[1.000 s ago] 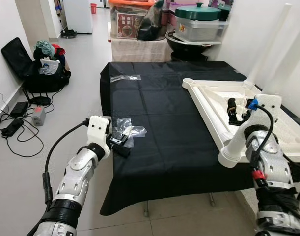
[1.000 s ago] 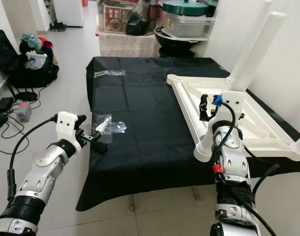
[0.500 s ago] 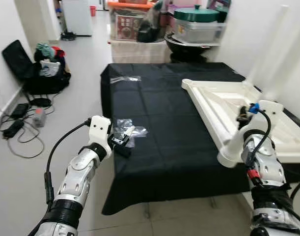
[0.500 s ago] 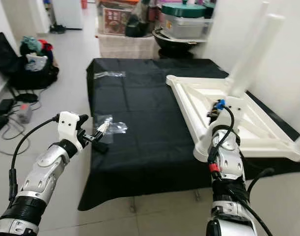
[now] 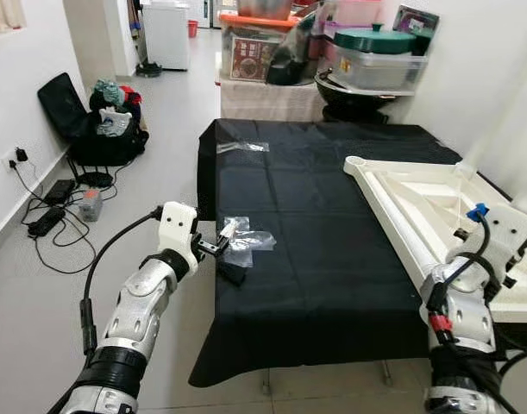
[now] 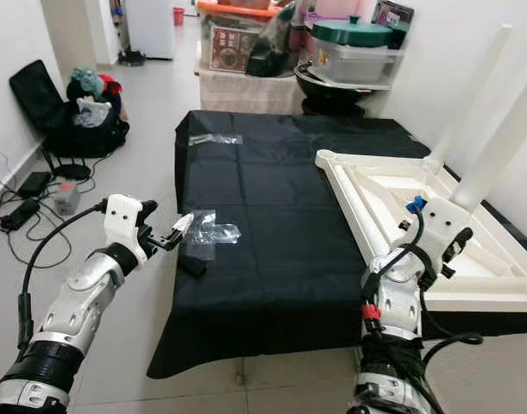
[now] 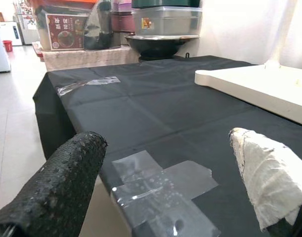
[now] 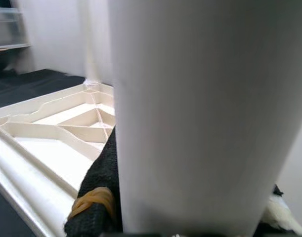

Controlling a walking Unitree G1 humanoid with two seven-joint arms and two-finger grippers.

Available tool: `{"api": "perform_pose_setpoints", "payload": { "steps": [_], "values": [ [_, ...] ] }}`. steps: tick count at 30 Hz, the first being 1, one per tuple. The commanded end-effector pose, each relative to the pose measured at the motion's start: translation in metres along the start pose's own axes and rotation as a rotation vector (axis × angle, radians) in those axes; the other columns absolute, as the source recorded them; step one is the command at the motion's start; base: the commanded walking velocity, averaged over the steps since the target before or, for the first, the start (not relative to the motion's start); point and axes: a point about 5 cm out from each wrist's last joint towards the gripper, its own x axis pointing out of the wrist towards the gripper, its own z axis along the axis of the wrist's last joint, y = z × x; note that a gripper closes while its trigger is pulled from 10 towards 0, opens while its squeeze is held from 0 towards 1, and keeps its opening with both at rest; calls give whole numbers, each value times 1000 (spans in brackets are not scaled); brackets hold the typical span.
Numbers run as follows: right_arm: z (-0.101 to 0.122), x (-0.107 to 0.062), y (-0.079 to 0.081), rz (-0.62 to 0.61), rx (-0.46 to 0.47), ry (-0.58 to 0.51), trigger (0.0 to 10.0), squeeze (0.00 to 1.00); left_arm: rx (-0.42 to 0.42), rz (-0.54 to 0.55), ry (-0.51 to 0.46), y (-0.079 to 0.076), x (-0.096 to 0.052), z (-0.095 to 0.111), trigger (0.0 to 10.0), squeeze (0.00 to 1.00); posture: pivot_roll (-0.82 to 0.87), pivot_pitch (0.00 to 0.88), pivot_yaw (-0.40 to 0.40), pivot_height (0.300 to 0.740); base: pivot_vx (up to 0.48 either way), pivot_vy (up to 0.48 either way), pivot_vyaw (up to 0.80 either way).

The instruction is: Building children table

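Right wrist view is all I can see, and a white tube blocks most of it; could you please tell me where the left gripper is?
Observer: The left gripper hovers open at the near left edge of the black-covered table.
Operator: Is anything close to it?
Observer: Strips of clear tape are stuck on the cloth just beside its fingertips.
Operator: Are there any other strips?
Observer: Another strip of clear tape is stuck near the table's far left corner.
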Motion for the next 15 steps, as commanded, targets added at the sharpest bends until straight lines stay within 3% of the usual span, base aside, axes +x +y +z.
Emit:
{"api": "perform_pose_setpoints", "payload": {
  "steps": [1,5,6,10,11,12,13,15],
  "values": [
    [-49,-9,9,125,-122,203,10000,0,-1,-4,9,-1,2,-2,10000,0,14,0,-59,740,0,0,0],
    [-38,-2,6,125,-109,133,10000,0,-6,-7,7,-4,2,-3,10000,0,20,0,-61,740,0,0,0],
    [-30,1,3,118,-88,97,10000,1000,-6,-13,4,-5,3,-1,10000,0,26,0,-61,740,0,0,0],
    [-17,10,-1,138,-68,62,10000,1000,-4,-14,1,-4,2,0,10000,0,27,0,-60,740,0,0,0],
    [-8,14,-1,178,-46,39,10000,0,-2,-9,3,-2,1,-1,10000,0,23,0,-60,740,0,0,0],
    [-8,14,-1,178,-46,39,10000,0,-2,-9,3,-2,1,-1,10000,0,23,0,-60,740,0,0,0],
    [3,16,3,281,7,14,10000,0,-1,-6,2,0,1,0,10000,0,14,0,-60,740,0,0,0],
    [22,4,25,682,135,-1,10000,0,2,-7,3,1,2,0,10000,0,4,0,-55,740,0,0,0]
  ]
}}
